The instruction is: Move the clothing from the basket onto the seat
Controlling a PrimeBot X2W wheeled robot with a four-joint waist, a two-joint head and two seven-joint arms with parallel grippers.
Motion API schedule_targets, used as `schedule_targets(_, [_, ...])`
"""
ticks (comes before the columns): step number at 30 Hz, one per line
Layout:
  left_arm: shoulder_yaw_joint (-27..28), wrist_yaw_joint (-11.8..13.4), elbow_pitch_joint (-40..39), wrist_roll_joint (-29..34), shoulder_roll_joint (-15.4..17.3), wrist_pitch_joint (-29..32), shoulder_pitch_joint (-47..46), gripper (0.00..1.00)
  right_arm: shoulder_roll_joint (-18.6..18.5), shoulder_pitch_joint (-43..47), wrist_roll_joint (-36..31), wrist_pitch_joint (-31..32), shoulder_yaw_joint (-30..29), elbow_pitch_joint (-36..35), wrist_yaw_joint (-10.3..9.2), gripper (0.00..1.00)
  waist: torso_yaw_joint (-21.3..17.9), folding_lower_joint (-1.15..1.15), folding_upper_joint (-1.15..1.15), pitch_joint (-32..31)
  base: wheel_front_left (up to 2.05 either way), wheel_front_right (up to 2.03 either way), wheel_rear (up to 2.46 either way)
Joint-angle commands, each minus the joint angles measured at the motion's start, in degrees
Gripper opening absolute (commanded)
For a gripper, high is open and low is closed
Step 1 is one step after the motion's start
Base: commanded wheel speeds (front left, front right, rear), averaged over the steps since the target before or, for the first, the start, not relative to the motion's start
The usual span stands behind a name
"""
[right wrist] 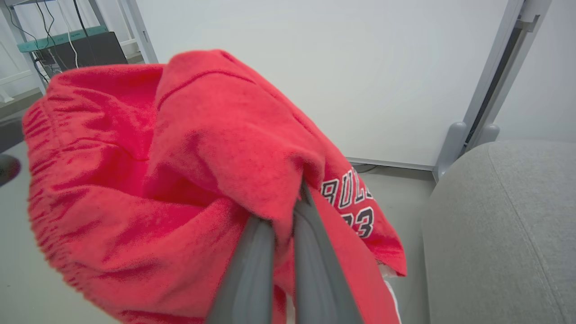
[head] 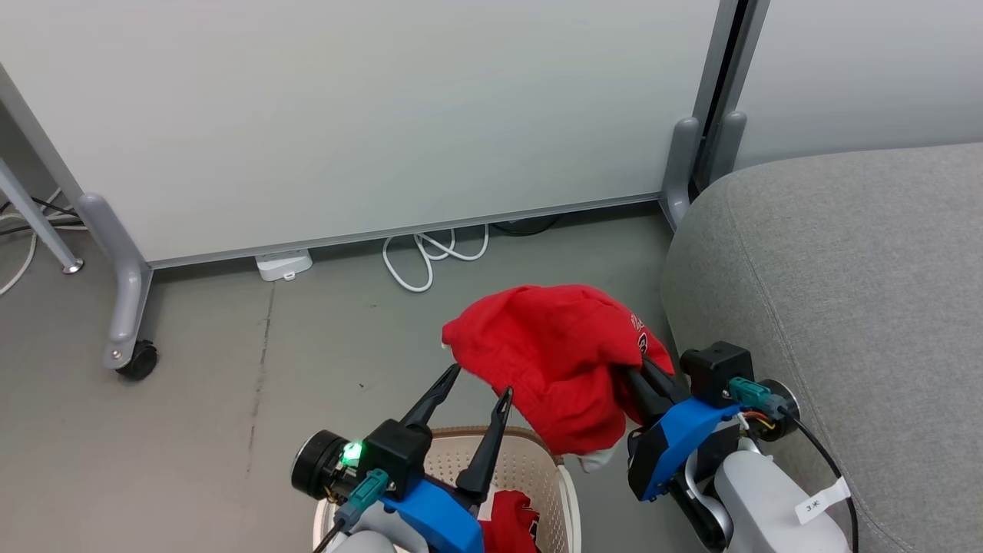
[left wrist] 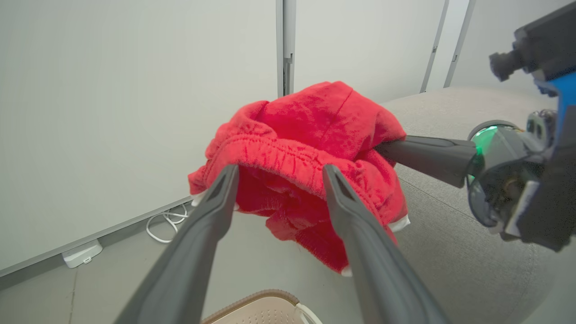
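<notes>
The right gripper is clamped on a fleecy red garment with a gathered waistband, white hem and dark-outlined lettering. It is held in the air beyond the basket's far rim, just beside the seat's rounded edge. The left gripper stands spread apart near the waistband; another red piece lies in the basket.

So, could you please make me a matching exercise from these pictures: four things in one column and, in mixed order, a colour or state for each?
Things:
1. left pincer
2. right pincer
3. basket
4. seat

Colours or states:
A. light grey, on the right in the head view
B. shut on the red garment
C. open, fingers apart
D. cream-white with a brown rim

Pairs: 1-C, 2-B, 3-D, 4-A.
</notes>
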Motion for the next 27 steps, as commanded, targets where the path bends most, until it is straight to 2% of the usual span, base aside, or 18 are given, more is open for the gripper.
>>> schedule_targets(1, [1.03, 0.19, -0.33, 0.61, 0.42, -0.27, 1.38, 1.00, -0.04, 0.23, -0.22, -0.44, -0.17, -0.33, 0.03, 0.00, -0.11, 0.00, 0.00, 0.06, 0.00, 0.00, 0.00])
schedule_targets(9, [6.93, -0.72, -1.29, 3.69, 0.27, -0.27, 6.26, 1.00, -0.16, 0.42, -0.21, -0.37, -0.29, -0.61, 0.03, 0.00, -0.53, 0.00, 0.00, 0.42, 0.00, 0.00, 0.00])
schedule_targets(20, [11.25, -3.26, -1.04, 7.39, -1.97, -0.27, 8.79, 1.00, -0.19, 0.97, -0.44, -0.27, -0.74, -0.90, 0.03, 0.00, -0.69, 0.00, 0.00, 0.30, 0.00, 0.00, 0.00])
schedule_targets(27, [13.64, -4.60, -1.63, 9.32, -2.92, -0.27, 9.00, 1.00, -0.01, 0.85, 0.14, 0.08, 0.08, -2.16, 0.03, 0.00, -3.33, 0.00, 0.00, 0.90, 0.00, 0.00, 0.00])
